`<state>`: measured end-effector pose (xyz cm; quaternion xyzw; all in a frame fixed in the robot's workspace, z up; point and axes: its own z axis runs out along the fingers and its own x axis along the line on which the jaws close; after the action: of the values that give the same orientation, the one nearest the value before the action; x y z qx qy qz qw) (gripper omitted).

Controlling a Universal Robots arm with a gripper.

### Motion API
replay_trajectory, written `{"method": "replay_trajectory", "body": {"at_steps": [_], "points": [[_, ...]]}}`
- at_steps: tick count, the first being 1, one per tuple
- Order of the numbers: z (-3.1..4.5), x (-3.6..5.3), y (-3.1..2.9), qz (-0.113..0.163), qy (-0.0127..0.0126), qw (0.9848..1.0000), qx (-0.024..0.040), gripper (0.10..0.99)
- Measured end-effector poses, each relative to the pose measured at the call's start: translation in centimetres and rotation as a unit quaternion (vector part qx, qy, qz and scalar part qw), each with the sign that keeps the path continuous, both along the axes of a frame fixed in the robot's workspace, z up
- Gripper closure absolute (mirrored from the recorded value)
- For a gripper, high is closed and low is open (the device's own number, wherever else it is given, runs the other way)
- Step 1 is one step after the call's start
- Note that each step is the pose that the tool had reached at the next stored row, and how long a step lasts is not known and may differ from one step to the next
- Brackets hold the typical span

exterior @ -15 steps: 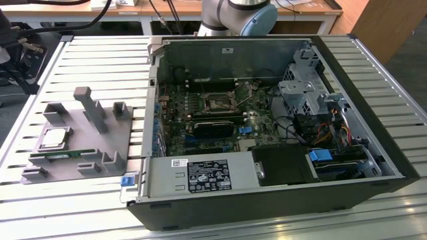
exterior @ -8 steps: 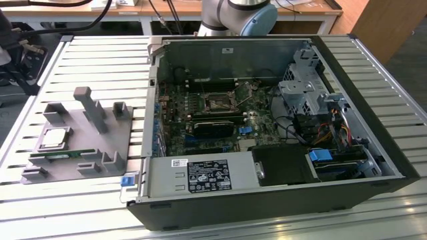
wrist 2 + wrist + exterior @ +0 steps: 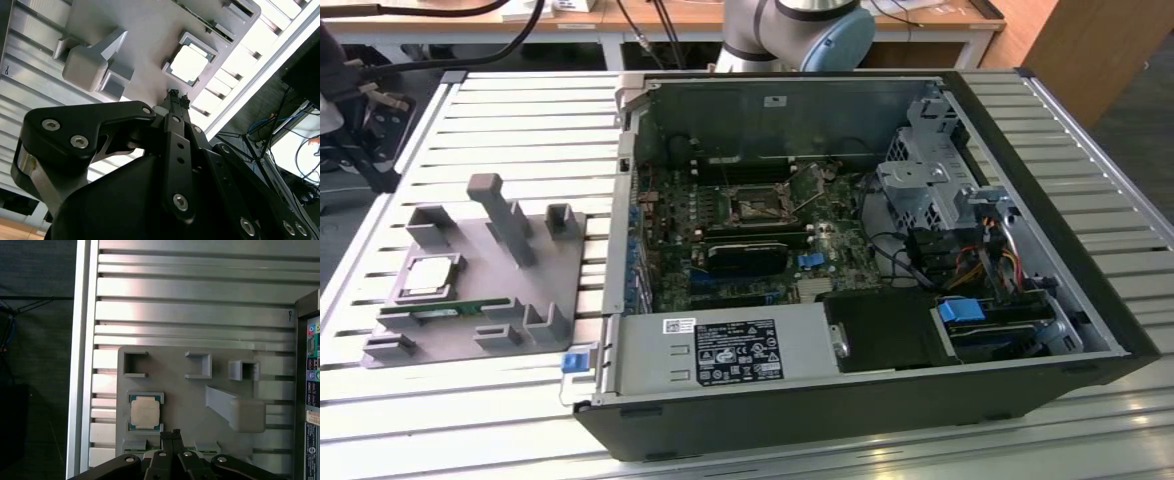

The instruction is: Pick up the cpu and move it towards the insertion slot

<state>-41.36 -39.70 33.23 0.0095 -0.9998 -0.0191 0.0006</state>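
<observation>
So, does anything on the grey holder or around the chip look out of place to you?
Nothing stands out. The cpu sits flat in its recess on the grey holder, and the gripper hovers near it, holding nothing.

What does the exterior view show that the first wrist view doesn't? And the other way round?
The exterior view gives you the inside of the open computer, with the insertion slot on its board. The first wrist view gives you the gripper, fingers closed and empty, close to the cpu. Both have the cpu sitting in the grey tray on the slatted table.
</observation>
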Motion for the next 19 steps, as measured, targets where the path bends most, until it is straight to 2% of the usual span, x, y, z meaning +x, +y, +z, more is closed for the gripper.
{"method": "replay_trajectory", "body": {"at_steps": [19], "points": [[-0.59,-0.16,0.00,0.000,0.0000,1.0000,0.0000,0.980]]}}
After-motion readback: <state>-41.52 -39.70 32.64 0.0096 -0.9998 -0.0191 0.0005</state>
